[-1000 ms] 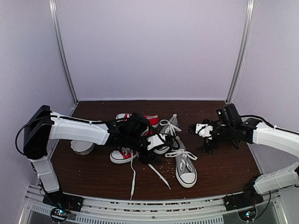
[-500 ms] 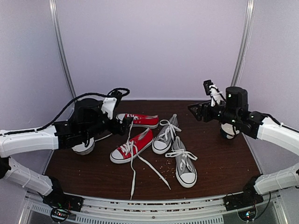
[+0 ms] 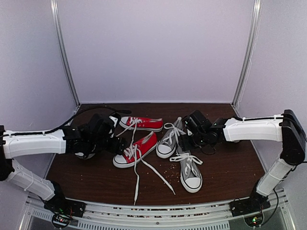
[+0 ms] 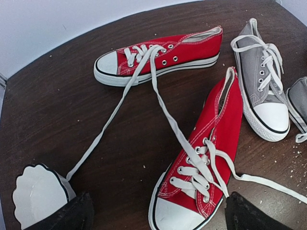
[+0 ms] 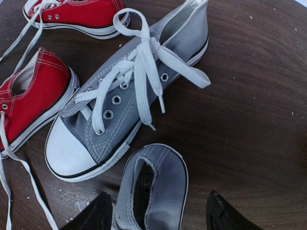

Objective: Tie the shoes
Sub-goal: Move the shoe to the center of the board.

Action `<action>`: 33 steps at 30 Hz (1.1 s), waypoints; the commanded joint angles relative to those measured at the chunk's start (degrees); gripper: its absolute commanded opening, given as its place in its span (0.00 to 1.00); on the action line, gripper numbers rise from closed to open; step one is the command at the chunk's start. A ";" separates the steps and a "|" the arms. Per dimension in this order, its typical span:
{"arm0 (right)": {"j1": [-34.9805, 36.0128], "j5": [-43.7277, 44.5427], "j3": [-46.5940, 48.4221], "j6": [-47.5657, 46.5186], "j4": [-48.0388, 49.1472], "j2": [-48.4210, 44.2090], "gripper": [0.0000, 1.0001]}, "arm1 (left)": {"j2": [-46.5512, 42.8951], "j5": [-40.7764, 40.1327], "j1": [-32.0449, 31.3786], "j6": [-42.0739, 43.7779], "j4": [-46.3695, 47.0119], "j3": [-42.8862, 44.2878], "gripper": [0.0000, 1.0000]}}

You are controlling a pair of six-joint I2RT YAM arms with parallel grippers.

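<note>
Two grey shoes lie at mid-table. One (image 3: 169, 139) (image 5: 129, 96) points its white toe cap toward the near edge, its white laces in a bow. The other (image 3: 190, 171) lies nearer, with a looser bow. My right gripper (image 3: 184, 140) (image 5: 156, 218) hovers open over the nearer shoe's heel (image 5: 154, 184), one finger (image 5: 93, 215) on each side, not touching it. My left gripper (image 3: 116, 142) (image 4: 158, 218) stands open above the toe of a red sneaker (image 4: 206, 158), holding nothing.
A second red sneaker (image 3: 142, 123) (image 4: 163, 55) lies farther back. Its long loose laces (image 4: 158, 100) trail over the brown table (image 3: 225, 177), and one strand (image 3: 136, 184) runs toward the near edge. A white scalloped object (image 3: 84, 152) (image 4: 36, 194) sits left. Crumbs dot the table.
The left gripper has risen and the right has come down to hover over the shoes, the left over the near red sneaker, the right over the grey pair. The right jaws have narrowed a little.
</note>
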 commanded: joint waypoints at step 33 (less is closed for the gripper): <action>-3.39 8.83 9.50 -7.00 -2.77 4.93 0.61 | -2.62 -5.19 0.35 11.46 2.90 -2.43 0.98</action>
